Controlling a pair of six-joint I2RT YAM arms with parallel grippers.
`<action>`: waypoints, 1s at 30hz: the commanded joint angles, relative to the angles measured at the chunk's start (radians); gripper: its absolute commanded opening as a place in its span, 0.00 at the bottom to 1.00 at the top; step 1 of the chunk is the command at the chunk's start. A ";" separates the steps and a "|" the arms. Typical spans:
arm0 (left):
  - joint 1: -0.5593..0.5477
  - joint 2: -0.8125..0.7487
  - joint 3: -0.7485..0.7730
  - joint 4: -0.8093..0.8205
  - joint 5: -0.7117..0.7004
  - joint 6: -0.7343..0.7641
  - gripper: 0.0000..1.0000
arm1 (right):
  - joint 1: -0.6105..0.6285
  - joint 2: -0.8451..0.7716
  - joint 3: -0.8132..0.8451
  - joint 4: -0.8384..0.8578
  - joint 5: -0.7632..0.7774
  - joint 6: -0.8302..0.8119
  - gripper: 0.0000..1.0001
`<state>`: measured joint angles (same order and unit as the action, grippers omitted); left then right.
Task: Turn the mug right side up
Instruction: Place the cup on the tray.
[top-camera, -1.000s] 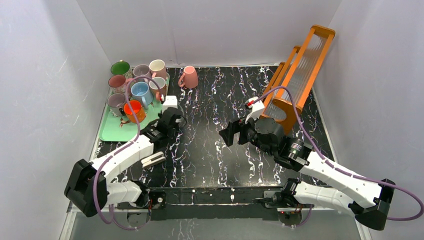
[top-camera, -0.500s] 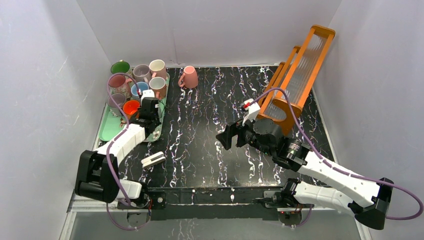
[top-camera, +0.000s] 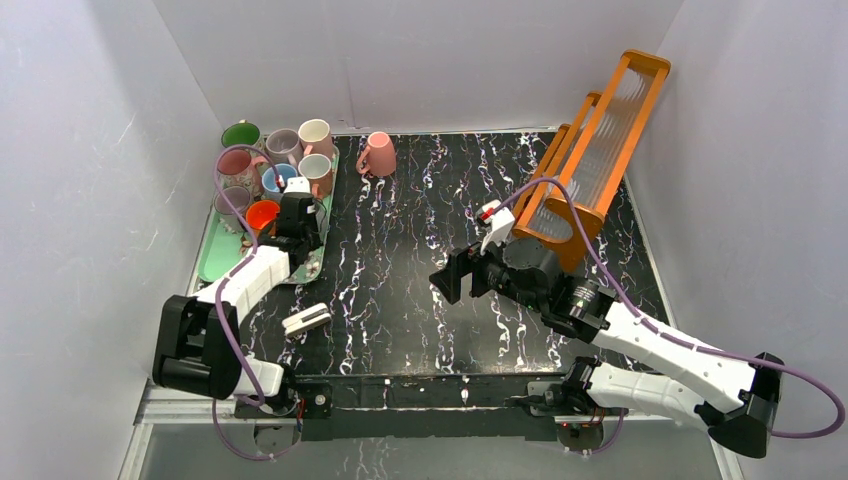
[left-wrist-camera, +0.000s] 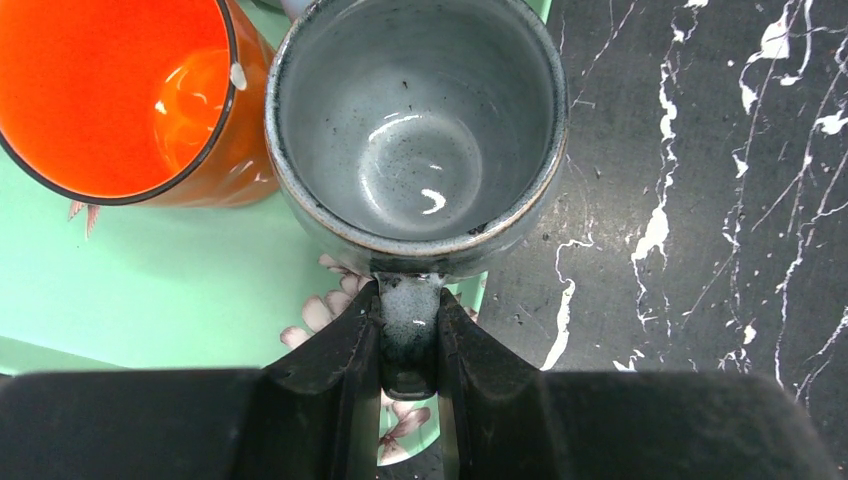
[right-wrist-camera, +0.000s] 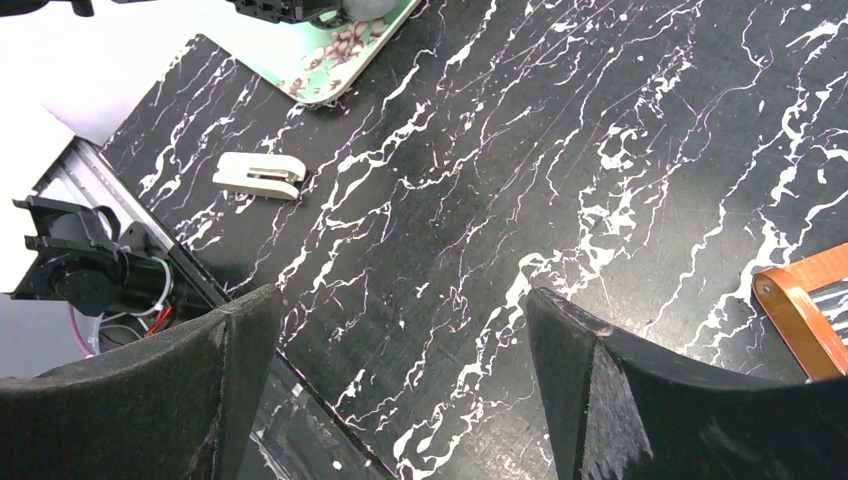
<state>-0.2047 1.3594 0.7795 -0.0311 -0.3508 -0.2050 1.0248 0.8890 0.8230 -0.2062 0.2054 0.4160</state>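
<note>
**Setting.** A black marble-patterned surface (top-camera: 420, 220) veined in white is enclosed by plain white walls (top-camera: 450, 60).

**Far left.** A mint-green plastic tray (top-camera: 213, 262) with a floral print is laid on the surface. A cluster of ceramic mugs is stood on it. Among them are a green mug (top-camera: 240, 135) at the far corner and a glossy orange mug (left-wrist-camera: 110, 90) with a dark rim, mouth up.

**Task item.** A grey glazed ceramic mug (left-wrist-camera: 415, 130) is set right side up at the tray's right edge, just beside the orange mug, its mouth turned towards the left wrist camera. Its handle is clamped between the black fingers of the left pincer (left-wrist-camera: 408, 312), which is closed on it. Whether the base rests on the tray cannot be told.

**Near edge, left of centre.** A small white flat plastic piece (top-camera: 306, 319) is laid on the bare surface, apart from the tray.

**Far centre.** A pink ceramic mug (top-camera: 378, 153) is stood alone on the surface, near the tray's far right corner.

**Centre.** The right pincer (right-wrist-camera: 400, 300) is held above bare surface, jaws spread wide, with nothing between them.

**Right.** A tall orange-framed rack (top-camera: 600, 140) with ribbed clear panels is tilted towards the right wall.
</note>
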 joint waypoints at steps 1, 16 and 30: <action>0.006 0.006 0.025 0.056 -0.029 -0.013 0.00 | 0.000 0.002 -0.004 0.040 0.008 -0.010 0.99; 0.005 -0.006 -0.012 -0.019 -0.067 -0.081 0.22 | -0.001 0.053 0.025 0.005 -0.005 -0.003 0.99; 0.005 -0.064 0.015 -0.121 0.021 -0.120 0.45 | 0.000 0.079 0.039 -0.023 0.008 0.024 0.99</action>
<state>-0.2047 1.3674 0.7715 -0.1062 -0.3599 -0.3065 1.0248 0.9630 0.8204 -0.2329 0.1989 0.4240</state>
